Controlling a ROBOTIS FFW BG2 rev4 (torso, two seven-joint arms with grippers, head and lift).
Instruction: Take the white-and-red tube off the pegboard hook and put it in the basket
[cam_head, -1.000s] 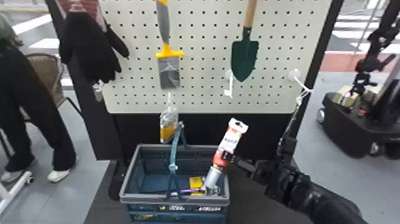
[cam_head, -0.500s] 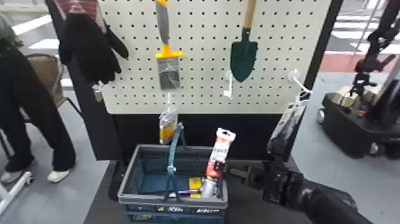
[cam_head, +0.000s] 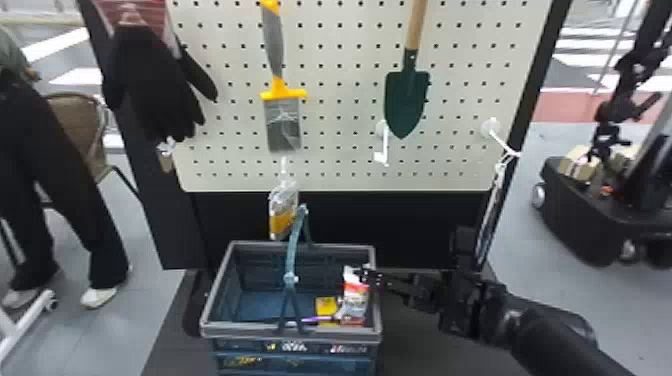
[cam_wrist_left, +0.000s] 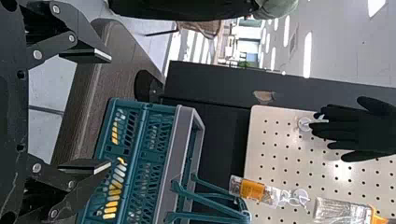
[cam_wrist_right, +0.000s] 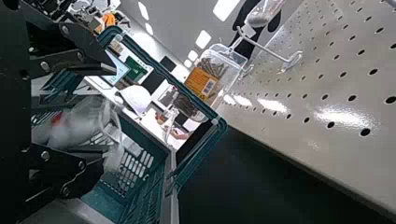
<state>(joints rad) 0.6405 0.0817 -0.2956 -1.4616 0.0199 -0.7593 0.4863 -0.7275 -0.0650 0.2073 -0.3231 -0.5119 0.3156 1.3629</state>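
Now that the white-and-red tube (cam_head: 355, 298) has been lowered into the right side of the basket (cam_head: 250, 330), with the right end effector (cam_wrist_right: 108, 116) spread, its release is seemingly completed.

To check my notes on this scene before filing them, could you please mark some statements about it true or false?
1. The white-and-red tube is inside the basket. True.
2. The right claw has its fingers pressed together. False: they stand apart.
3. The garden trowel hangs left of the paintbrush, as the head view shows it. False: it hangs to the right.
4. A black glove hangs at the left side of the pegboard. True.
5. The basket's handle is folded down. False: it stands up above the rim.
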